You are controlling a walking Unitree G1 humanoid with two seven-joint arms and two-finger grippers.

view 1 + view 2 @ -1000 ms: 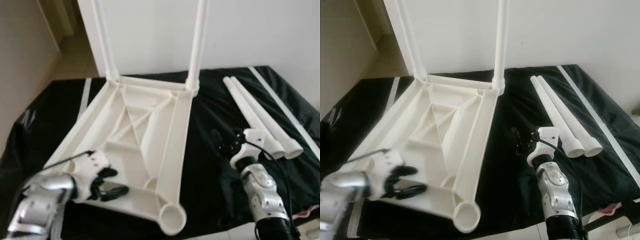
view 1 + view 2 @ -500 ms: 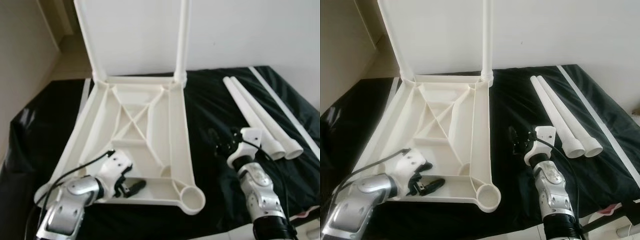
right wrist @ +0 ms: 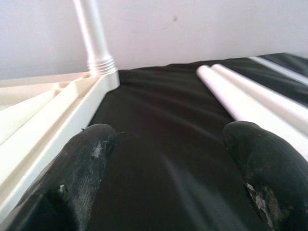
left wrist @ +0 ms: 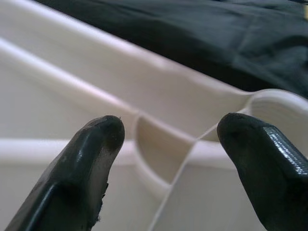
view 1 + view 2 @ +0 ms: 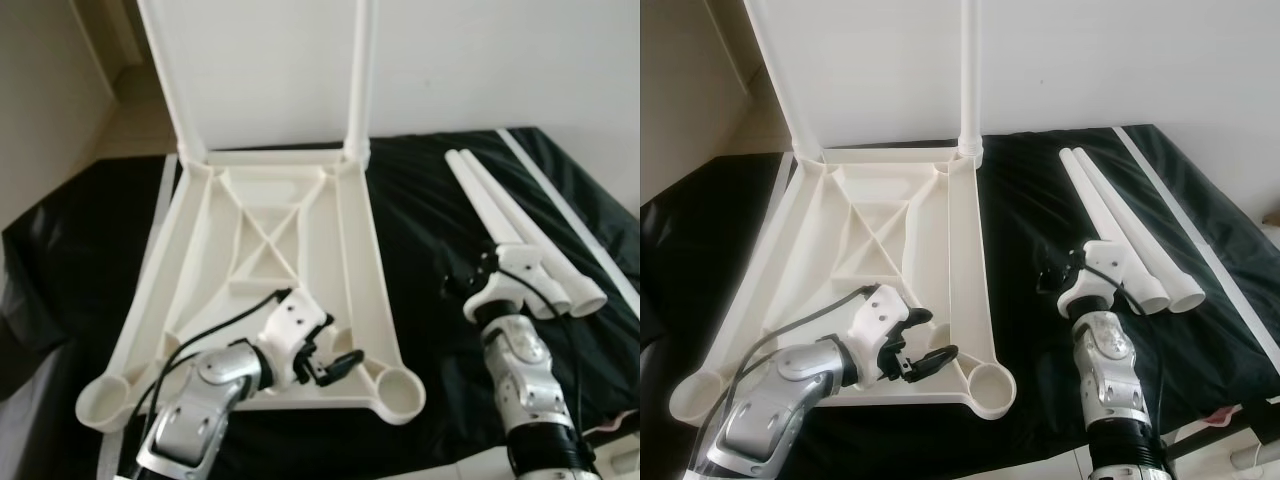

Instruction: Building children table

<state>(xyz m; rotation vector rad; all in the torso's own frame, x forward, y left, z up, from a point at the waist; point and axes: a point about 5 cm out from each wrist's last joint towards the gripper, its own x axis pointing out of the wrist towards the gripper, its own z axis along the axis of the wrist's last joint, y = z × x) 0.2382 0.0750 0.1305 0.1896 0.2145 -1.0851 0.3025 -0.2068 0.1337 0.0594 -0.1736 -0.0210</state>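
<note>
Left gripper (image 5: 335,365) low over the near edge of the upturned table top (image 5: 270,250), fingers (image 4: 91,159) spread apart, nothing held between them, tips just beside the near right corner socket (image 5: 400,393). From the left wrist view, pads hovering close above a rib junction of the underside, with the round wall of that socket off to one side. Right gripper (image 5: 1058,277) above the black cloth (image 5: 1035,230), between the table top's right rail and the two loose legs (image 5: 1120,235), fingers (image 3: 84,163) set wide, gripping nothing; whether touching the cloth, cannot tell. Table top lying upside down on the cloth, cream-white, ribbed with a crossed brace in the middle, far edge close to the white wall (image 5: 450,60). Two legs already seated and standing upright at the far corners: far left leg (image 5: 165,75) and far right leg (image 5: 360,75). Near left socket (image 5: 103,405) and near right socket both open. Loose legs lying side by side on the cloth to the right of the table top, touching along their length, wide hollow ends toward the robot, narrow ends toward the wall. White strip (image 5: 565,215) running diagonally on the cloth beyond the loose legs. Pale floor (image 5: 130,110) at upper left.
</note>
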